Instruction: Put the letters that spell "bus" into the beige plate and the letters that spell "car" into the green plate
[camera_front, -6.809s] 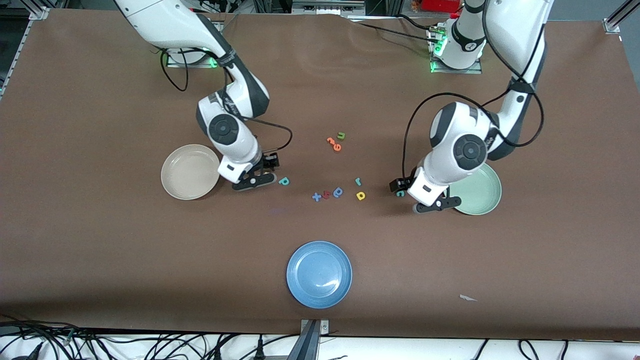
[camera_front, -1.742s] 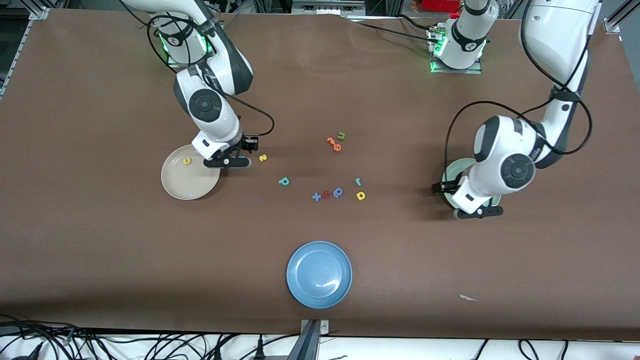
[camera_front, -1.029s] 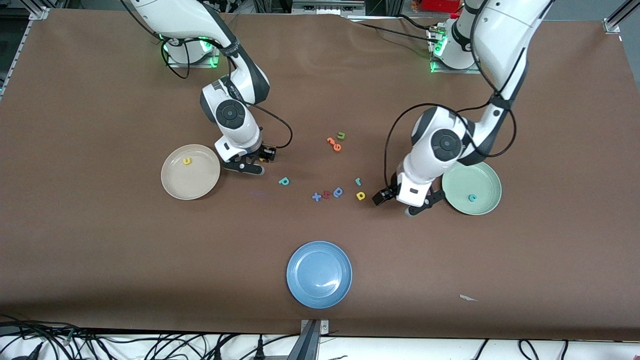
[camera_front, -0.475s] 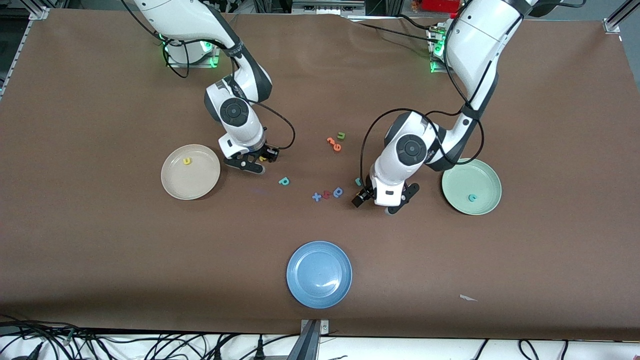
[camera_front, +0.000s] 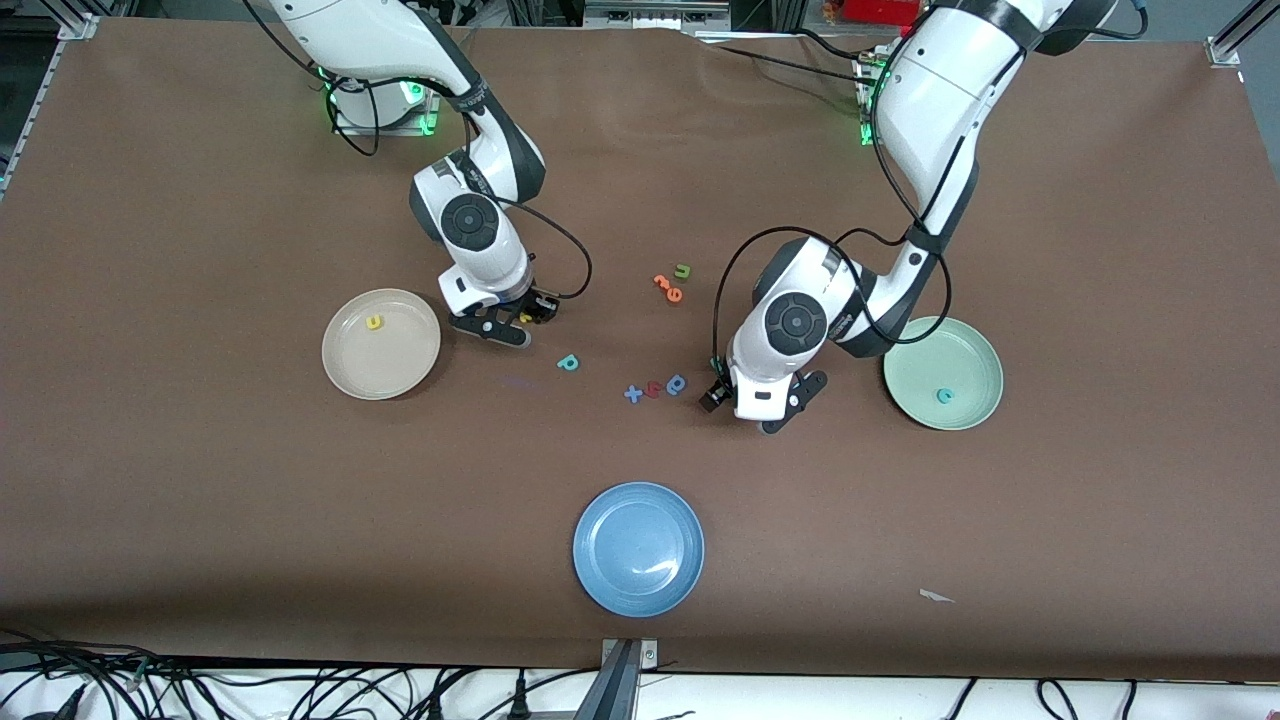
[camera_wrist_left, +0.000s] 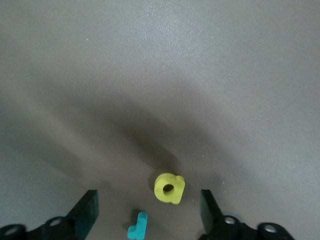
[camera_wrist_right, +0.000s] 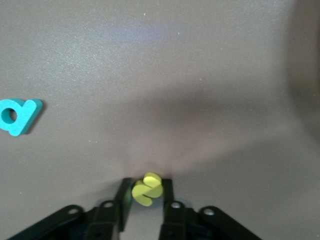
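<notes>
While both arms work:
beige plate: yellow u in — b, s left
right gripper: jaws pinching yellow s
green plate: teal c in
left gripper: jaws wide around yellow a — teal r waits

Left gripper jaws spread wide, yellow a and teal r lying between them on the desk.
</notes>
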